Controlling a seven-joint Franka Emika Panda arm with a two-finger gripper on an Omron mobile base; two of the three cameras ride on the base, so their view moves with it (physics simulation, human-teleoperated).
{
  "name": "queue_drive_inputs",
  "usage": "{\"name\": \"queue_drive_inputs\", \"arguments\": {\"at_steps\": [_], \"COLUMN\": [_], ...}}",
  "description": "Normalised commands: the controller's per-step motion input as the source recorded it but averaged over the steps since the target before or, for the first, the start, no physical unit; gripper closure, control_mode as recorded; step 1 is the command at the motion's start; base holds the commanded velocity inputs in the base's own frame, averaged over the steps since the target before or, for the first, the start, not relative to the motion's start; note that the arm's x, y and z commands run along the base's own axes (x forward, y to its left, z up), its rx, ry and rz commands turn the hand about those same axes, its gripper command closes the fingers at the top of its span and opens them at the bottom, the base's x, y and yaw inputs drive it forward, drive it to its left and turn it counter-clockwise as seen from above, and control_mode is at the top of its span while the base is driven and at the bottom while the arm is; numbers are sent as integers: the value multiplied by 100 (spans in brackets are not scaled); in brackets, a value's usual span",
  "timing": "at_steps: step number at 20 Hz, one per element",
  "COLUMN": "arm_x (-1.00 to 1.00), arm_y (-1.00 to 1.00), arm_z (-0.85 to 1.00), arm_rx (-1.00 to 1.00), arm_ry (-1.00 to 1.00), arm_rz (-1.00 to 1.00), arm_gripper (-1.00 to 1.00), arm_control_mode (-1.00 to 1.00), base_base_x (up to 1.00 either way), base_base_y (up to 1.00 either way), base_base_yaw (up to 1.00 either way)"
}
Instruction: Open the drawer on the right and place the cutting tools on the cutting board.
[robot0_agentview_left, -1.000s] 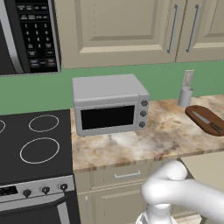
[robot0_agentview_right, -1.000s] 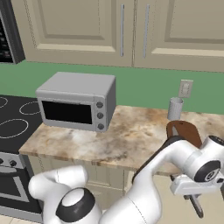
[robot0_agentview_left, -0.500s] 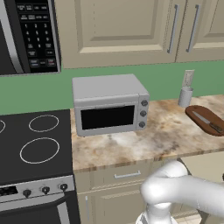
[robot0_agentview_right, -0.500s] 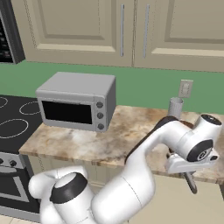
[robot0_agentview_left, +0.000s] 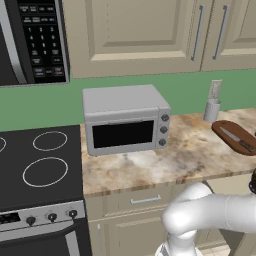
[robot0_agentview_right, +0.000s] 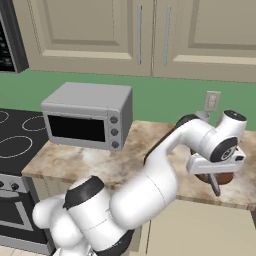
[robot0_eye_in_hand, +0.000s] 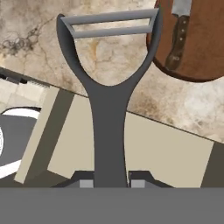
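In the left base view we see a silver-bladed, dark-handled knife (robot0_agentview_left: 238, 140) lying on the reddish-brown rounded wooden cutting board (robot0_agentview_left: 231, 131) on the marble bench (robot0_agentview_left: 165, 160).

In the right base view our fingers (robot0_agentview_right: 215, 184) hang over the bench edge.

In the hand view the fingers (robot0_eye_in_hand: 136, 182) pinch a dark grey Y-shaped peeler (robot0_eye_in_hand: 108, 96); the open pale beige drawer (robot0_eye_in_hand: 166, 157) lies beneath them, the board beyond.

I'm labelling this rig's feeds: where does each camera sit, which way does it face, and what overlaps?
Left base view: behind the arm's left, facing the grey toaster oven; white arm lower right.
Right base view: behind its right, same oven; arm from lower left, gripper low right.
Hand view: looks down along the dark grey Y-shaped peeler held between the fingers.
All three share the reddish-brown wooden cutting board bearing a dark-handled knife.
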Motion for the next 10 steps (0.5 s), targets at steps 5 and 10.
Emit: {"name": "queue_drive_inputs", "arguments": {"at_steps": [5,10], "arm_x": [85,73], "arm_y": [0,0], "arm_z": [0,0], "arm_rx": [0,0], "arm_ry": [0,0], "arm_rz": [-9,-9], "arm_gripper": [100,100], "arm_control_mode": [-100,-100], "base_base_x": [0,0], "base_base_y": [0,0], "base_base_yaw": [0,0]}}
